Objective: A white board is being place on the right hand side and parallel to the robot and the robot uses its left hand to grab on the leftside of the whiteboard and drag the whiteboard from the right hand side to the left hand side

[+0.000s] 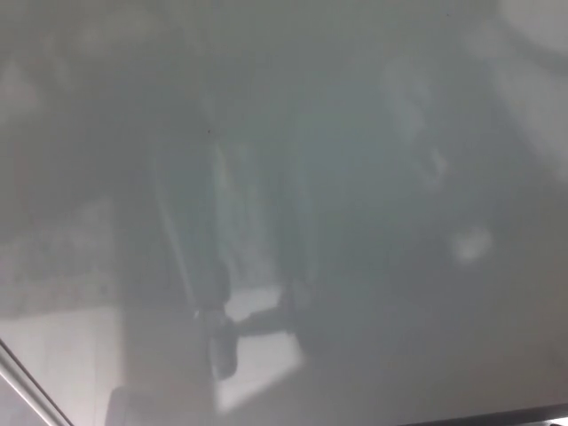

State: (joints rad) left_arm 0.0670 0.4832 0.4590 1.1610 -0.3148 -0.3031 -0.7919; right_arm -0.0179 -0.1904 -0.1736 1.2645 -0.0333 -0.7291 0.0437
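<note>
The whiteboard (pixel 293 106) fills almost the whole head view. Its glossy grey-white surface carries only dim, blurred reflections of the room. A thin metal frame edge (pixel 22 380) crosses the bottom left corner, and a dark edge strip (pixel 497 414) runs along the bottom right. Neither of my hands shows anywhere in the picture.
A tiny dark speck (pixel 209 131) marks the board surface left of centre. The dark shapes near the lower middle (pixel 226 342) look like reflections in the board, not real objects.
</note>
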